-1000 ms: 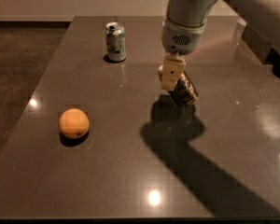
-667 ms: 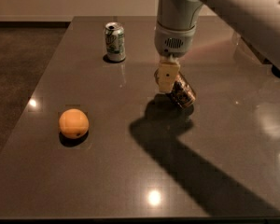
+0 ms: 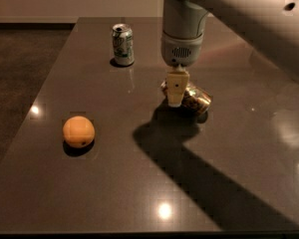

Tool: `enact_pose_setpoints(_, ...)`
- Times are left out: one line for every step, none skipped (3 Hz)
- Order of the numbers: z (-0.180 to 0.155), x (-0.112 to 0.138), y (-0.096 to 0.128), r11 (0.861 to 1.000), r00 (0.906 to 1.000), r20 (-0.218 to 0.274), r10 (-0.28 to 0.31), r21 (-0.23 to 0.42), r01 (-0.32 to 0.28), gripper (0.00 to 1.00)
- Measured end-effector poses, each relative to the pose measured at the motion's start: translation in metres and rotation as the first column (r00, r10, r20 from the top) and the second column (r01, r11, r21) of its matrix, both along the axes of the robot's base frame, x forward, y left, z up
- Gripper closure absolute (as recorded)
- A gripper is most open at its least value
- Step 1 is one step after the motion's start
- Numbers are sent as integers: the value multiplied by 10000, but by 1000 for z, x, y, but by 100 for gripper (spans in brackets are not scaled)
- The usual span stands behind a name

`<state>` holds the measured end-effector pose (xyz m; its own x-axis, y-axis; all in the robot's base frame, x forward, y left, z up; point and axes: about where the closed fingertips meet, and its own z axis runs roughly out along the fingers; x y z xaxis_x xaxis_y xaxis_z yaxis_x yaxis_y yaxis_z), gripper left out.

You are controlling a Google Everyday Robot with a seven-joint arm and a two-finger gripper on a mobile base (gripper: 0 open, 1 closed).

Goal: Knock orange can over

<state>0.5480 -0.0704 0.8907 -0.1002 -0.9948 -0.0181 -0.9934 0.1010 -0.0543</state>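
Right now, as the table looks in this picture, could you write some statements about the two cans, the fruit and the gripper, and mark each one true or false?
1. The orange can stands upright. False: it lies on its side on the table.
2. The gripper hangs right at the orange can, in front of its left end as the camera sees it. True.
3. The white-and-green can lies on its side. False: it stands upright, near the far edge of the table.
4. The orange fruit rests apart from both cans, on the left part of the table. True.
5. The gripper is over the fruit. False: it is at the orange can.
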Motion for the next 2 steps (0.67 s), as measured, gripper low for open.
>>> enact_pose_setpoints(1,9,6,9997,9993,370,7,233,-16,0)
enact_pose_setpoints(1,12,8,9995,9988,494,10,311,-25,0)
